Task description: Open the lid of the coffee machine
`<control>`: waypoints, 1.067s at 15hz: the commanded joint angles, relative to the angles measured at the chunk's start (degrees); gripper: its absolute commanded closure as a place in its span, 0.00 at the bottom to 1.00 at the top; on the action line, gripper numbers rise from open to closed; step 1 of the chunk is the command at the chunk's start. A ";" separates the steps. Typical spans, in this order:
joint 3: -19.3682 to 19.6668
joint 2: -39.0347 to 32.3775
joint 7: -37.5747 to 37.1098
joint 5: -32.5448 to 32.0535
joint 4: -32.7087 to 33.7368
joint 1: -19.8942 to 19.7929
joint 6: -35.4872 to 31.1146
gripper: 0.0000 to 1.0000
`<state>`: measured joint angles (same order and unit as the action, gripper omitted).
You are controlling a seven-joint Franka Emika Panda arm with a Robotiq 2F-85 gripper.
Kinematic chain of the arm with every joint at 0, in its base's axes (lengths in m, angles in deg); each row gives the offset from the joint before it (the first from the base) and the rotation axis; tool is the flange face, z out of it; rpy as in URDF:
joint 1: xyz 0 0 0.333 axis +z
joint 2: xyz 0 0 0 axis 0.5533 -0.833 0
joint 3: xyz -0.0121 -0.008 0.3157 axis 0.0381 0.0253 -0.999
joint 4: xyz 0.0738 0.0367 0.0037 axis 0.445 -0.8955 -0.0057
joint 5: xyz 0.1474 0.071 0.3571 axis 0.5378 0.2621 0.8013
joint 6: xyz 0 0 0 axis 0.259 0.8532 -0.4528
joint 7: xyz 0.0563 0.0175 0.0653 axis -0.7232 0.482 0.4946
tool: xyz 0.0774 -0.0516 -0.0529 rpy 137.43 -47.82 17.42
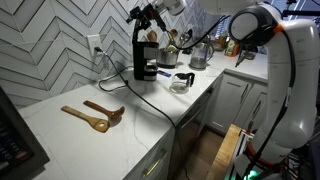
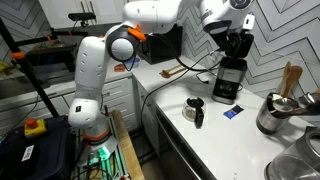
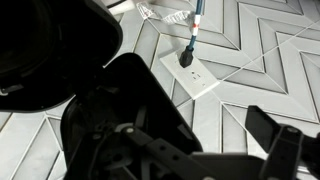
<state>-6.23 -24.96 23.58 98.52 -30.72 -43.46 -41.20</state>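
The black coffee machine [image 1: 145,58] stands on the white counter against the herringbone tile wall; it also shows in an exterior view [image 2: 230,75]. Its lid [image 1: 139,30] is tilted up from the top, and it fills the lower left of the wrist view [image 3: 125,100] as a black panel. My gripper [image 1: 150,14] is at the top of the machine, right by the raised lid, and shows in the wrist view [image 3: 215,145] with its fingers apart. One finger is against the lid's edge and the other is free over the tiles. The machine's open top [image 3: 45,50] is dark.
A glass carafe [image 1: 181,82] stands in front of the machine. A glass kettle [image 1: 198,55] and a utensil holder [image 1: 172,50] are beside it. Wooden spoons [image 1: 95,115] lie on the counter. A wall outlet [image 3: 193,70] holds the plugged-in cord.
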 commanded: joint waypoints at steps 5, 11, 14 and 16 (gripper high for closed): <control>-1.76 -1.56 4.79 1.66 2.24 -0.24 -2.86 0.00; -2.70 -1.23 6.14 3.19 2.55 -0.44 -3.53 0.00; -3.29 -1.44 7.79 4.68 3.16 -0.53 -3.34 0.00; -3.39 -1.13 7.49 5.25 2.83 -0.44 -3.44 0.00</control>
<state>-8.84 -25.75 29.51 101.65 -28.20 -43.45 -44.00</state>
